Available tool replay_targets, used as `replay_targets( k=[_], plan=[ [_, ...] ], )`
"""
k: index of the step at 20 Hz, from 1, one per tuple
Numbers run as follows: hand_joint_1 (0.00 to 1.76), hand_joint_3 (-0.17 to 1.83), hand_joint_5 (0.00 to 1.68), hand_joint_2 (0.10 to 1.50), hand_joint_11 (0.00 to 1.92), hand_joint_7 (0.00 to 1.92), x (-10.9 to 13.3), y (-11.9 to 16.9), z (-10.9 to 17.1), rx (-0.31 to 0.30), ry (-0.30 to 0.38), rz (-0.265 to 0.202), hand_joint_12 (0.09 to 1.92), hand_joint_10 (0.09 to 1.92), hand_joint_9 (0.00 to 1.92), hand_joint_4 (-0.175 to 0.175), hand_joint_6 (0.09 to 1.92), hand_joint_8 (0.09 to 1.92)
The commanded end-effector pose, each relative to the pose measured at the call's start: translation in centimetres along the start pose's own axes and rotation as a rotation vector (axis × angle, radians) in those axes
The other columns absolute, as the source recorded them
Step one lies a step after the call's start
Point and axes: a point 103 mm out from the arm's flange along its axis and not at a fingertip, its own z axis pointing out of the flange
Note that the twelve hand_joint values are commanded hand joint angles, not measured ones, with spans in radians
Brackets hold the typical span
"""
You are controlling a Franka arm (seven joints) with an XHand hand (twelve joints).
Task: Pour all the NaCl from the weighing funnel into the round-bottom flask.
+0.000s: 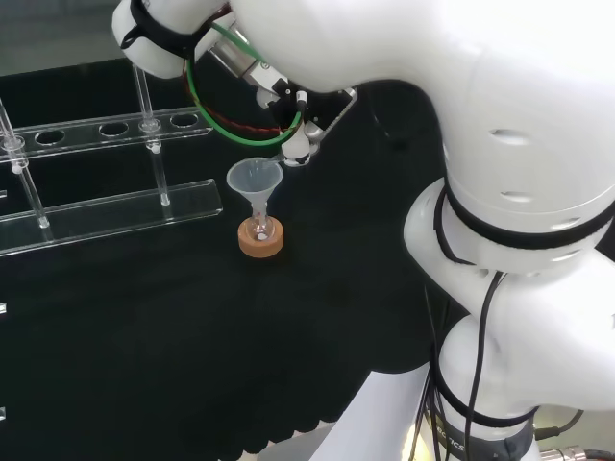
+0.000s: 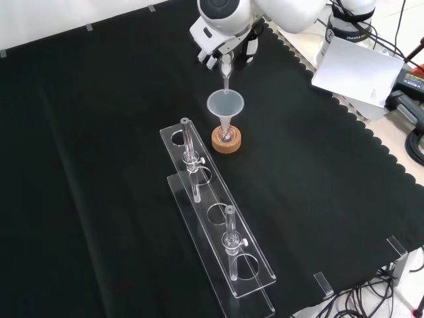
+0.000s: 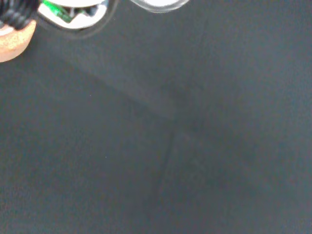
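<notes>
The hand (image 2: 225, 46) hangs at the far end of the cloth in the front view, tucked under the arm's big white link, and a thin clear tube, the weighing funnel (image 2: 226, 76), points straight down from it. Whether the fingers are curled round that tube or pinching it, I cannot tell; the link covers most of the hand. In the head view the hand (image 1: 298, 144) sits just above and to the right of the wide funnel's rim, with green and red cables looping over it.

The tip of the weighing funnel is right over the mouth of a clear wide funnel (image 2: 225, 106), close to its rim; touching or not is unclear. That wide funnel stands upright in the neck of the small flask (image 2: 226, 136), and the flask rests in a cork ring (image 2: 226, 141).

Just beside the cork ring, nearer the front camera, lies a clear rack (image 2: 218, 225) with round holes and upright posts. Beyond the rack to the left of the ring in the front view the black cloth (image 2: 86, 165) lies bare; on the right its scalloped edge runs near.
</notes>
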Motion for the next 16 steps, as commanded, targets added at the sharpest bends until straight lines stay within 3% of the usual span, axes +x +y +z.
replay_targets(
  k=[1,16],
  plan=[
    [1.11,0.64,1.25,0.68,1.05,0.8,-0.03,-0.04,-0.42,0.017,-0.022,0.002,0.88,0.11,1.27,0.175,0.7,0.65],
    [1.11,0.64,1.25,0.67,1.04,0.79,0.11,-0.2,-1.4,0.043,-0.096,0.026,0.88,0.11,1.27,0.175,0.7,0.65]
  ],
)
